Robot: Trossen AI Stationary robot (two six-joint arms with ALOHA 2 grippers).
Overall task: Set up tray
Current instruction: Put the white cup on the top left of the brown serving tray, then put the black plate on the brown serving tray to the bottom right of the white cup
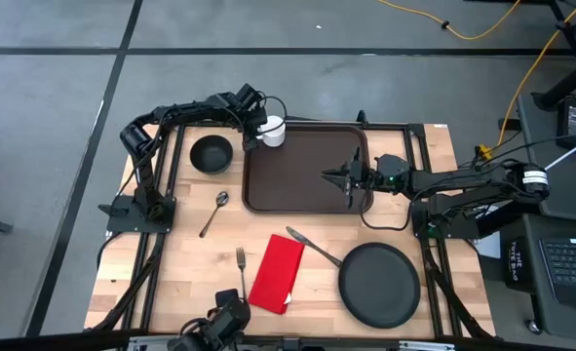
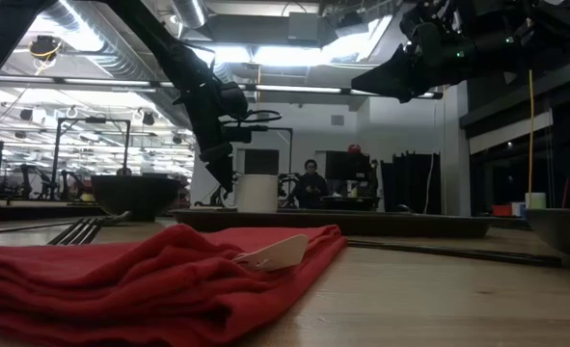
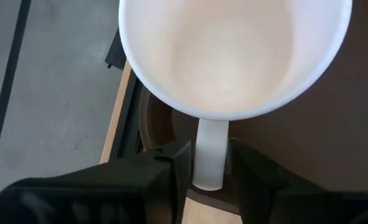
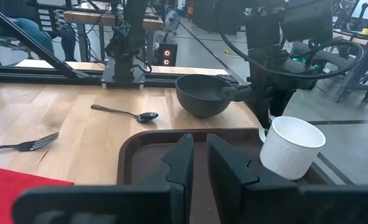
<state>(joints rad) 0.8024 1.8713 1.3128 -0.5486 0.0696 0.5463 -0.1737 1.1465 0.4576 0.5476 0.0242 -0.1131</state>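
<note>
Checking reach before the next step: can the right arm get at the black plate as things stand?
Probably yes. The right gripper hovers over the tray, and the plate lies uncovered on its side; only a knife lies beside it.

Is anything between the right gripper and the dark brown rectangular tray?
Nothing visible. The right gripper hovers directly over the dark brown rectangular tray, with bare tray surface beneath it. The white mug sits far off in the tray's corner, at the left gripper.

Pale wood-plank tabletop (image 1: 190,263) with visible grain, smooth dark brown tray (image 1: 302,175) with slight sheen, glossy white mug (image 4: 291,147), soft creased red cloth napkin (image 2: 140,280), shiny metal spoon (image 4: 124,113) and fork (image 4: 22,145), matt black bowl (image 4: 199,94), matt black plate (image 1: 379,285)
</note>
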